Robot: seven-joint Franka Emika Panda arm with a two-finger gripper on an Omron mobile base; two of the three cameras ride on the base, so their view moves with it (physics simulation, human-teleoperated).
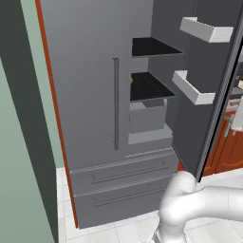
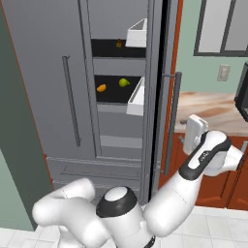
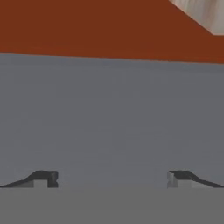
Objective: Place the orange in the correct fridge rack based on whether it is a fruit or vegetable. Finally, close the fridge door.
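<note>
The orange [image 2: 101,88] lies on the lower fridge rack [image 2: 114,95], a black shelf, left of a yellow-green fruit [image 2: 124,83]. That same rack [image 1: 151,87] shows from the other side, below an upper rack [image 1: 154,46]. The right fridge door [image 2: 159,97] stands open. My gripper [image 2: 188,137] is outside that door, beside its long grey handle [image 2: 172,121], level with the handle's lower half. In the hand view the gripper [image 3: 112,178] is open, its fingertips [image 3: 45,178] wide apart and facing a flat grey surface with nothing between them.
A darker item [image 2: 119,43] sits on the upper rack. Two white door bins [image 1: 207,29] [image 1: 192,88] hang inside the open door. The left door [image 1: 85,80] is shut, with drawers [image 1: 123,175] below. Red-brown cabinets [image 2: 218,179] and a counter [image 2: 213,109] stand to the right.
</note>
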